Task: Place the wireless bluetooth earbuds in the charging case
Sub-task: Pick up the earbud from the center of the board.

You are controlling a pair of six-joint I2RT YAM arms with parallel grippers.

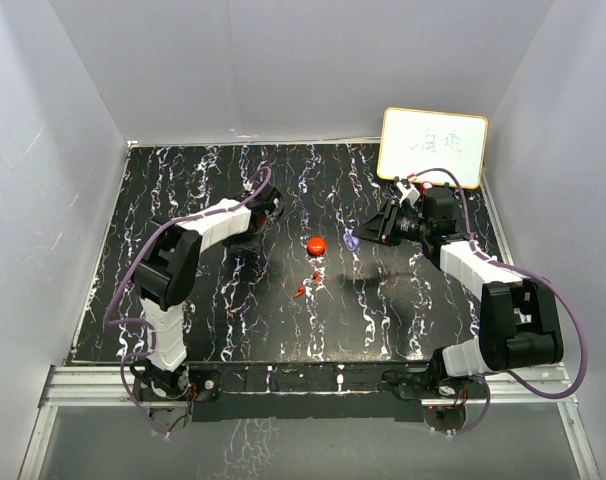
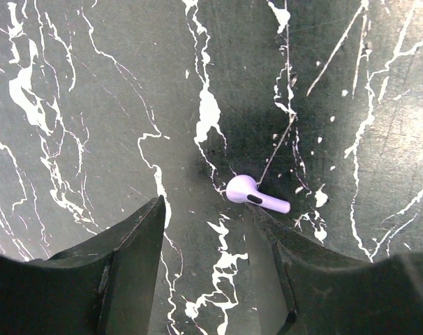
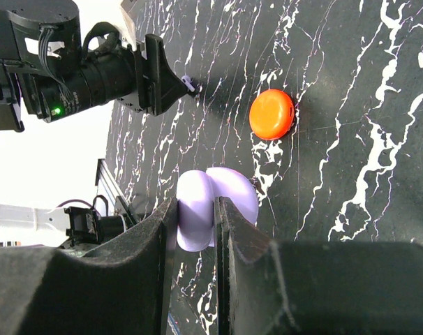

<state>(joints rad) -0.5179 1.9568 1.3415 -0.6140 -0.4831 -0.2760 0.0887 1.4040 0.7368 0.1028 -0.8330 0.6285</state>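
From above, the left gripper (image 1: 266,213) sits low over the dark marbled surface (image 1: 213,320), left of centre. The right gripper (image 1: 360,236) reaches in from the right, clenched on the lavender case (image 1: 350,241). The red case (image 1: 316,243) lies between the two arms, with the red earbuds (image 1: 301,291) loose on the surface just nearer the bases. The lavender bud is too small to make out from here

In the left wrist view, the lavender earbud (image 2: 255,196) lies flat on the surface just ahead of the finger on the picture's right side. It is close to that tip, and whether it touches I cannot tell. It sits off the gripper's centre line, not in the gap. Its round head points toward the gap and its stem slants away to the lower right, so the long axis runs roughly across the fingers' reach. The jaws stand part-spread with nothing between them. I judge a small shift toward that side is needed before closing

In the right wrist view, the right gripper's jaws press on the lavender case, which shows two rounded lobes and looks hinged open. The red case lies apart, further out on the surface. The left gripper shows at upper left, the lavender earbud at its tip, so the left arm is plainly the nearer one to that bud
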